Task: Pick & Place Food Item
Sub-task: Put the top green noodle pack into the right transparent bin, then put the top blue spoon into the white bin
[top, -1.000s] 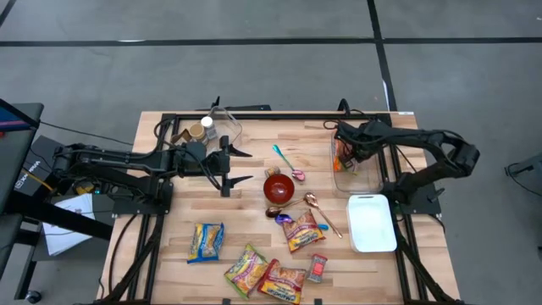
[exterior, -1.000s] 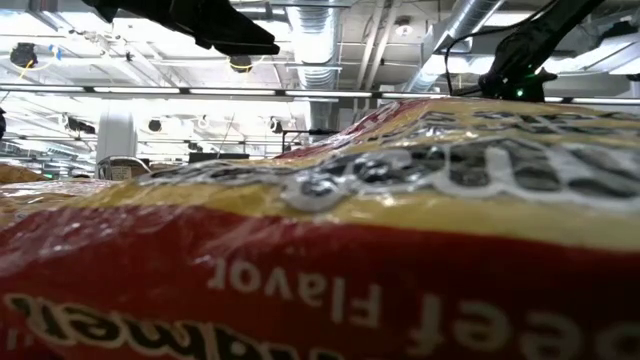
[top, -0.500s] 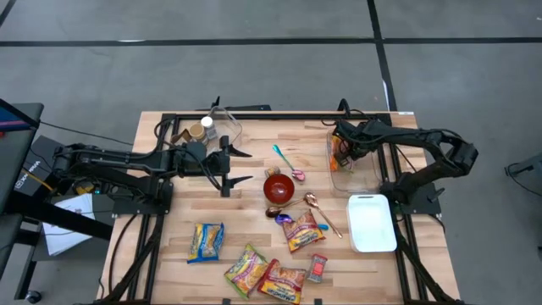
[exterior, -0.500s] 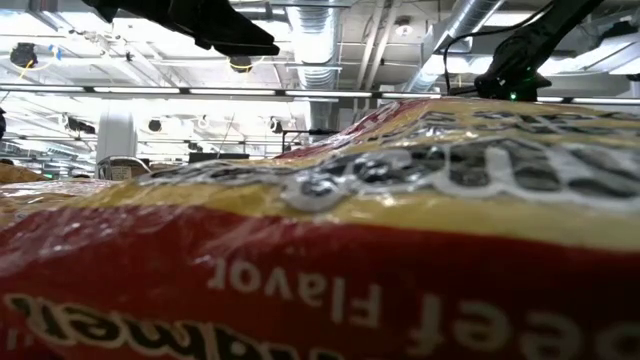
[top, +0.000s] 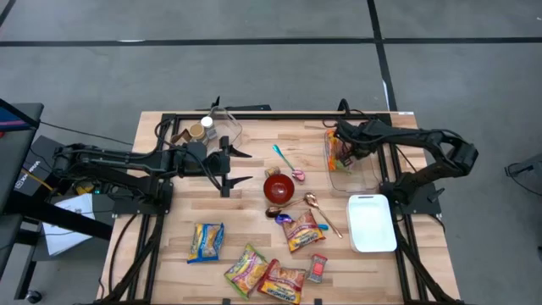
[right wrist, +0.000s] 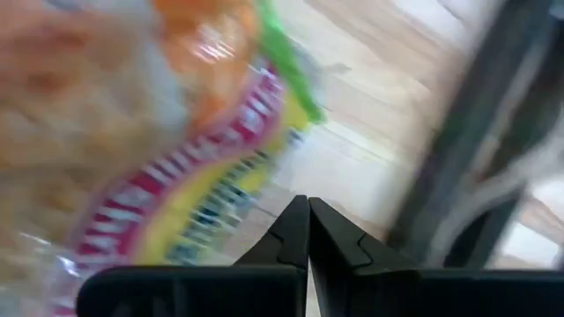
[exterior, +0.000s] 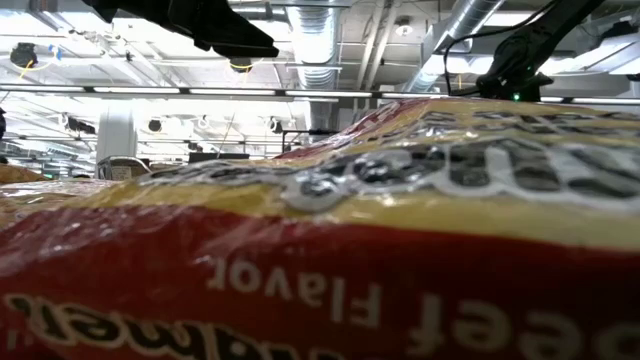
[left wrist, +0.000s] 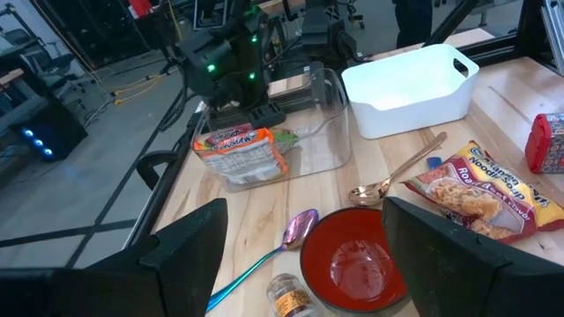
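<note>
The right claw (top: 339,146), clenched empty, sits at the clear tub (top: 362,178); the noodle packet (left wrist: 240,150) lies just below it. Placing seems done; next, withdraw. Left claw (top: 241,166) waits released.

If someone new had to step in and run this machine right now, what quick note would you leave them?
Right tool: shut, over the clear bin at the table's right rear, not visibly holding anything.
Left tool: open, empty, waiting left of the red bowl.
Done: one noodle packet lies in the clear bin.
Left: several snack packets lie at the table's front edge; the white tub is empty.
</note>
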Robot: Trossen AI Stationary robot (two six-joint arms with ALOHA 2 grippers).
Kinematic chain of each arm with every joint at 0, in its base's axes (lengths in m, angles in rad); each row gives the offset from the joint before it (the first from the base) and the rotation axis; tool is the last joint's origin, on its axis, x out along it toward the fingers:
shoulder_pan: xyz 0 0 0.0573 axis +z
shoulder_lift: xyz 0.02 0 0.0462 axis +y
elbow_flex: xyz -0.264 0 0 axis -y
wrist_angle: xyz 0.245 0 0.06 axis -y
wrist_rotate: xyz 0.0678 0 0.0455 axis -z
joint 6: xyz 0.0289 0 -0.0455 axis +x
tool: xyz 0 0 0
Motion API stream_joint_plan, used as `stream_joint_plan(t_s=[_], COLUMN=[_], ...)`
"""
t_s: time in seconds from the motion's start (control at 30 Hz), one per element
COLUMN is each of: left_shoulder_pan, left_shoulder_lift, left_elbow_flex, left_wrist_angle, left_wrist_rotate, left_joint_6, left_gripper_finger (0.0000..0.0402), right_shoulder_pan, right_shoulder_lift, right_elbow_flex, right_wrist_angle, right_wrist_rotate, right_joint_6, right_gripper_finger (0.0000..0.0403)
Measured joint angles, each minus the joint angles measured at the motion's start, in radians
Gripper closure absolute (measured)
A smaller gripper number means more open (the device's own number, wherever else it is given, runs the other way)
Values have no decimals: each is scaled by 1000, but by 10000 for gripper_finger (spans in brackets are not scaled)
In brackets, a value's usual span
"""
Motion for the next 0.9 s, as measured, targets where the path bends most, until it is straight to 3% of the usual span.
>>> stream_joint_plan(t_s=[0.37, 0.6, 0.77, 0.9], left_shoulder_pan=[0, 0, 0, 0], left_shoulder_lift=[0, 0, 0, 0], left_elbow_flex=[0, 0, 0, 0], left_wrist_angle=[0, 0, 0, 1], left_wrist_rotate=[0, 0, 0, 1], left_joint_6=[0, -3, -3, -3], left_gripper_finger=[105, 105, 105, 105], right_shoulder_pan=[28, 71, 160, 292], right_shoulder_lift=[-153, -321, -499, -638], right_elbow_flex=[0, 0, 0, 0], right_wrist_angle=[-132, -39, 28, 117], right_wrist_rotate=[37, 37, 37, 37], right_joint_6=[100, 115, 128, 63], right_gripper_finger=[403, 403, 403, 403])
